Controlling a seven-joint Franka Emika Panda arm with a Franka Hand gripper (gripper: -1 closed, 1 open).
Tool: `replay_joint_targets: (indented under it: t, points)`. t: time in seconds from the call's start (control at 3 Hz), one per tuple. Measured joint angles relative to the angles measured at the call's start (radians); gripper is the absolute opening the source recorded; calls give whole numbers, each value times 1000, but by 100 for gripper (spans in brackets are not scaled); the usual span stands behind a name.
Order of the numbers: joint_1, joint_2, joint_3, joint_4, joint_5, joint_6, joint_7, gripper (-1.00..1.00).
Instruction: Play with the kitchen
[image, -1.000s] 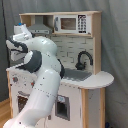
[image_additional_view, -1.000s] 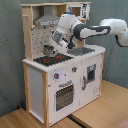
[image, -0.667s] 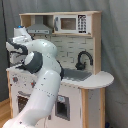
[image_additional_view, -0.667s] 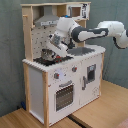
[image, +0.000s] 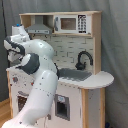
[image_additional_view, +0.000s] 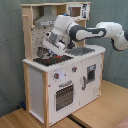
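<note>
In the first exterior view, the arm's white, rounded links hide much of the kitchen, leaving the steel sink and curved black faucet showing.

In the second exterior view, the end effector hangs over the black stovetop at the counter's left end, probably to work something there; I cannot tell whether it grips anything.

A dark grey curtain hangs as the backdrop in both exterior views, falling in soft vertical folds from top to bottom. In the second exterior view, light wooden tabletops lie underneath, their grain visible, with a dark seam running between two slabs at the lower middle. In the first exterior view, a strip of wooden floor shows at the first exterior view's lower left.
</note>
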Motion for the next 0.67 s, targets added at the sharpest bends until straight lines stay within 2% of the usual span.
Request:
replay_joint_targets:
  t: [0.33, 0.67]
  points:
    - [47, 33, -29, 76, -20, 0, -42, -100]
    - [73, 55, -67, 123, -36, -71, -46, -100]
